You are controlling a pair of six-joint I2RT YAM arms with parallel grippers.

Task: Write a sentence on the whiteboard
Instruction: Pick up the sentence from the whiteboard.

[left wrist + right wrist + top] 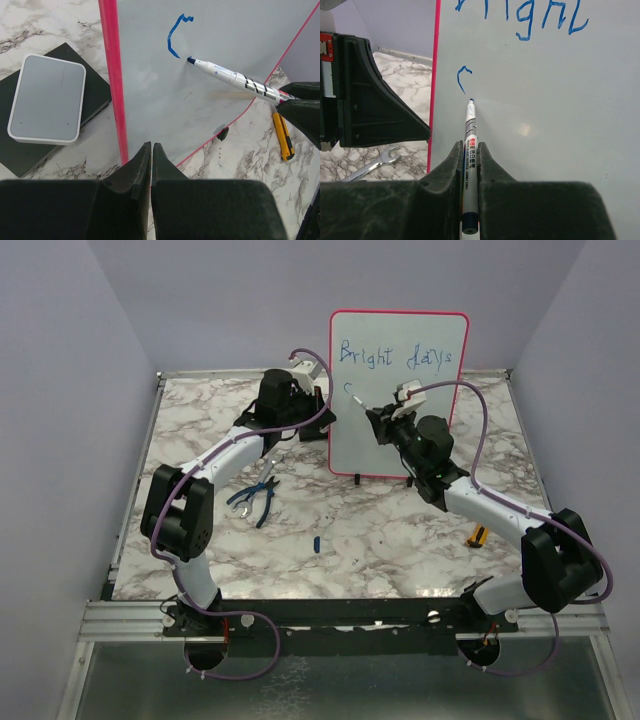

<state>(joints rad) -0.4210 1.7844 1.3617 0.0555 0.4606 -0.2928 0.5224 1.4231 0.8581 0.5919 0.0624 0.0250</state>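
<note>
- Left pincer (151, 146), left of centre in the top view: black fingers clenched tip to tip, nothing visible between them, just beside the board's left edge
- Large upright pale whiteboard with a thin red-pink frame (350, 440), upper centre of the top view, standing on the marbled surface (200, 540): it looks light and stiff, and on small feet it could probably slide or tip under pen pressure, so the rigid frame edge is the best place to steady it, not the glossy face
- Blue handwritten sentence (398, 357), along the top of the board: reads "Bright days", with one short curved stroke (463, 79) begun below; the ink probably smears if brushed
- Slim white marker with printed barrel (470, 127), lower centre of the right wrist view: smooth and likely slippery, best held mid-barrel; its tip is at the board
- Right pincer (469, 150), right of centre in the top view: grasping the marker's barrel
</note>
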